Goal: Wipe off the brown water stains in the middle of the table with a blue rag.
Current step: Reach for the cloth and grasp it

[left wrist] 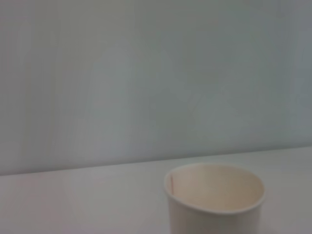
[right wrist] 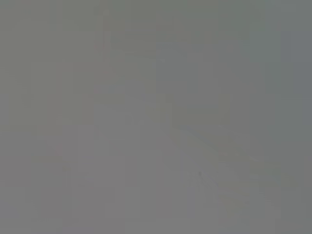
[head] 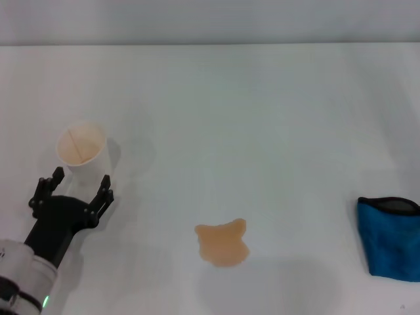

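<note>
The brown water stains (head: 224, 244) form a small orange-brown lobed puddle on the white table (head: 249, 131), near the front centre in the head view. The blue rag (head: 390, 237), folded with a dark edge, lies at the right edge of the table. My left gripper (head: 79, 182) is open at the left, its fingers on either side of the base of a white paper cup (head: 82, 147) that stands upright. The cup also shows close up in the left wrist view (left wrist: 214, 197). My right gripper is out of view; the right wrist view shows only plain grey.
The paper cup, empty with a tan inside, stands at the left of the table, well apart from the puddle. A pale wall (head: 210, 20) runs behind the table's far edge.
</note>
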